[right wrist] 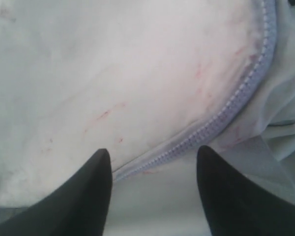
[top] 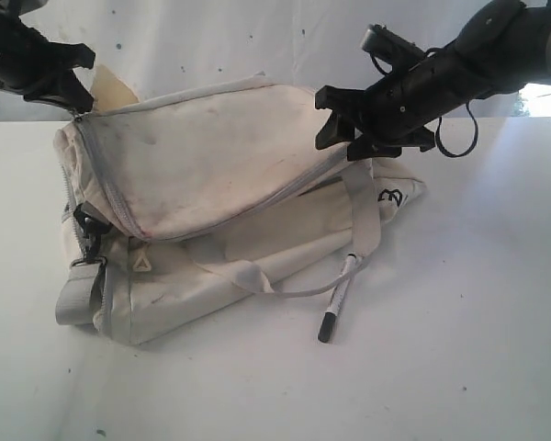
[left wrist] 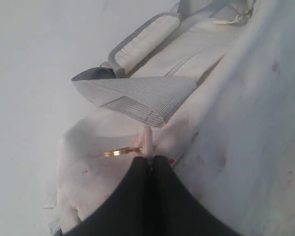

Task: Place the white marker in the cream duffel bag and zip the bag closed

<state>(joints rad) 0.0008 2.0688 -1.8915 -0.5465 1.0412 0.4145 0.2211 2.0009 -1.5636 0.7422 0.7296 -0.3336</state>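
Observation:
The cream duffel bag point(top: 202, 165) lies on the white table, its grey zipper point(top: 119, 188) curving round the top panel. The white marker point(top: 342, 290) rests on the table outside the bag's front right corner, black cap toward the front, under a thin strap loop. At the bag's back left corner my left gripper point(top: 76, 99) is shut on a small cream tab point(left wrist: 146, 140) that carries a gold ring point(left wrist: 122, 152). Above the bag's right end my right gripper point(top: 342, 138) stands open, its fingers point(right wrist: 96, 172) straddling the zipper point(right wrist: 226, 120) with nothing between them.
A grey padded shoulder strap point(top: 78, 296) and a black clip point(top: 88, 220) hang at the bag's left end; grey webbing point(left wrist: 137, 93) crosses the left wrist view. A white wall stands behind. Bare table point(top: 441, 349) extends to the front and right.

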